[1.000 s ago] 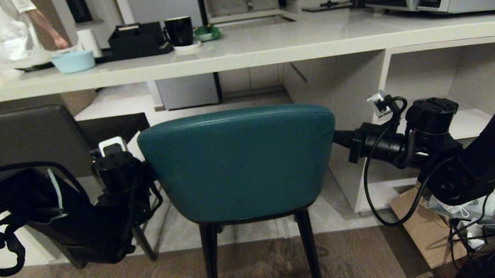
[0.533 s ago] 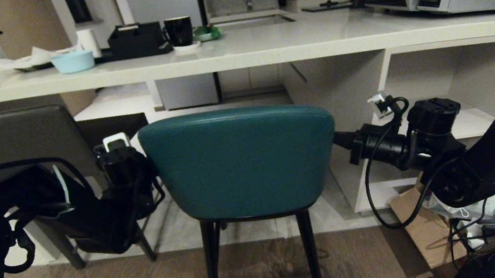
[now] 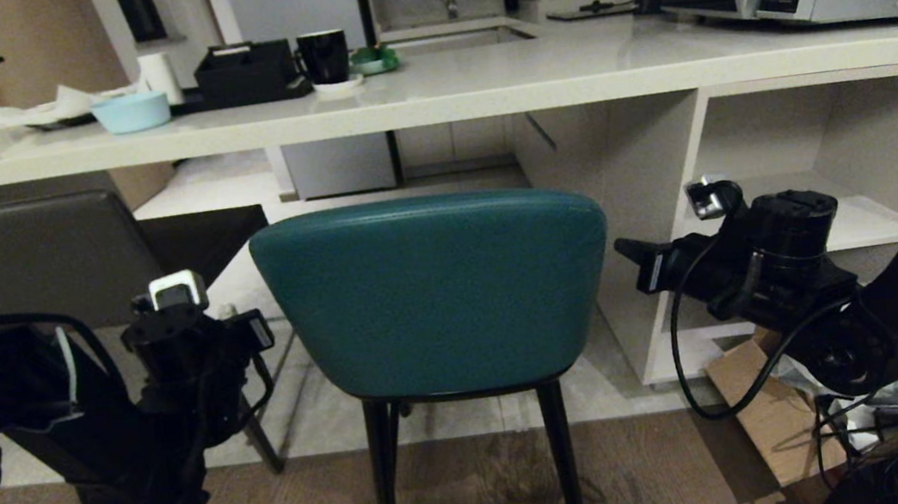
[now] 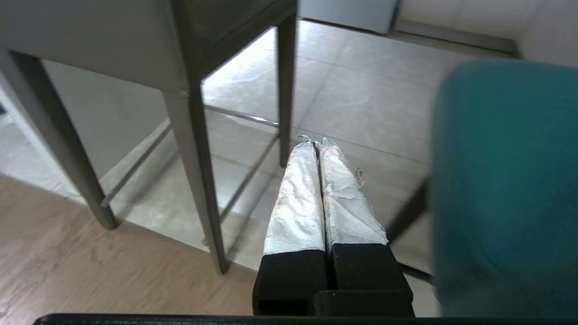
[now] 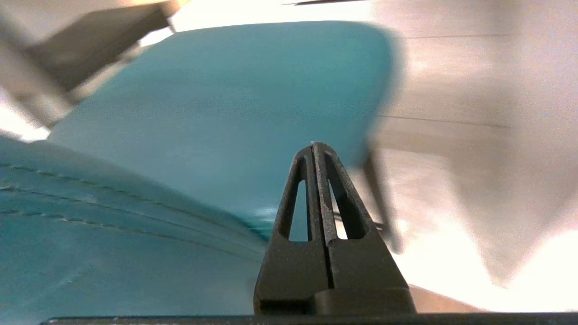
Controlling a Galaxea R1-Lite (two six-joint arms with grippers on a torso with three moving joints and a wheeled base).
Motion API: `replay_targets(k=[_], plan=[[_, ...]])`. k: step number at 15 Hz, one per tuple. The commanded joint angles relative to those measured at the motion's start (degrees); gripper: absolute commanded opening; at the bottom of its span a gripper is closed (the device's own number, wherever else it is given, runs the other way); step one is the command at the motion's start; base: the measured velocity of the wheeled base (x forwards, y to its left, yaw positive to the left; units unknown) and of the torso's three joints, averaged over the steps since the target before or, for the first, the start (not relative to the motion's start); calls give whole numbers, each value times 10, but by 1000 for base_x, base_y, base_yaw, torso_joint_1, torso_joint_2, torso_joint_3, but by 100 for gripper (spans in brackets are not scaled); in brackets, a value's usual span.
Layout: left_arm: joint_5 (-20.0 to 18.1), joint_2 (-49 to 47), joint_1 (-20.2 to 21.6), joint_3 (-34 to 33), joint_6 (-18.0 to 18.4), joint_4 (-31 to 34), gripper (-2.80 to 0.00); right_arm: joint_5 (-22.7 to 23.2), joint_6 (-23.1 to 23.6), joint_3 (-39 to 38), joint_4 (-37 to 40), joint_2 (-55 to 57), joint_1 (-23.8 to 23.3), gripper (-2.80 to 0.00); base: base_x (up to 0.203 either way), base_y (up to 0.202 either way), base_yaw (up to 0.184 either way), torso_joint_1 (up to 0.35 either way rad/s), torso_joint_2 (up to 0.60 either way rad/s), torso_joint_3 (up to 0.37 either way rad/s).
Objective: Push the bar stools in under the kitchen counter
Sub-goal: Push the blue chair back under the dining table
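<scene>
Head view: both grippers (jaws shut) withdrawn from teal stool [image 3: 435,293].

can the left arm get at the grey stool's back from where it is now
Probably yes. The left gripper, jaws shut, hangs in the open gap between the teal stool and the grey stool, nothing between it and the grey stool, though it would need to swing left.

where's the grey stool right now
In the head view the grey stool stands on the left, tucked under the counter, beside the teal stool.
</scene>
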State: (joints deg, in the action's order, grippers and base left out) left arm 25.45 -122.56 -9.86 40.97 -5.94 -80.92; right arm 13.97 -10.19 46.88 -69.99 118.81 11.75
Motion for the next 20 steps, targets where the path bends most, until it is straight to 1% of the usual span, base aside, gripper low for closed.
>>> replay_targets(k=[1,2,3,4,5,6,7,8,9,10,12,14,16,18,20], plan=[[-14,32,0,-68,-1,-34,-280,-87,-2,-42,-5,-40,2,-280,0,0,0,0,0,0],[-44,44,0,-113,-1,-48,-280,-98,-3,-69,-4,-60,2,-280,0,0,0,0,0,0],[-84,58,-4,-162,-1,-56,-280,-103,-3,-101,-2,-91,6,-280,0,0,0,0,0,0],[-117,72,-18,-203,-1,-61,-280,-107,-4,-127,6,-125,19,-280,0,0,0,0,0,0],[-134,85,-41,-226,0,-65,-280,-113,-4,-145,24,-158,38,-280,0,0,0,0,0,0],[-143,92,-56,-238,3,-67,-280,-128,-3,-154,63,-191,68,-280,0,0,0,0,0,0],[-144,95,-60,-238,9,-67,-280,-156,-3,-154,125,-214,101,-280,0,0,0,0,0,0],[-144,105,-64,-239,10,-67,-280,-196,-2,-148,168,-226,137,-280,0,0,0,0,0,0],[-144,121,-69,-238,10,-59,-280,-234,-1,-142,188,-229,166,-280,0,0,0,0,0,0],[-144,141,-75,-236,10,-30,-280,-255,-1,-137,198,-229,189,-280,0,0,0,0,0,0],[-143,181,-86,-206,8,60,-280,-269,-1,-121,231,-226,215,-280,0,0,0,0,0,0],[-141,191,-88,-181,8,92,-280,-291,-1,-87,279,-215,228,-280,0,0,0,0,0,0],[-144,183,-92,-174,12,81,-280,-318,-1,-52,301,-183,237,-280,0,0,0,0,0,0],[-144,181,-111,-170,13,49,-280,-322,2,-34,307,-163,252,-280,0,0,0,0,0,0],[-140,168,-124,-166,21,47,-280,-323,3,-21,309,-150,264,-280,0,0,0,0,0,0]])
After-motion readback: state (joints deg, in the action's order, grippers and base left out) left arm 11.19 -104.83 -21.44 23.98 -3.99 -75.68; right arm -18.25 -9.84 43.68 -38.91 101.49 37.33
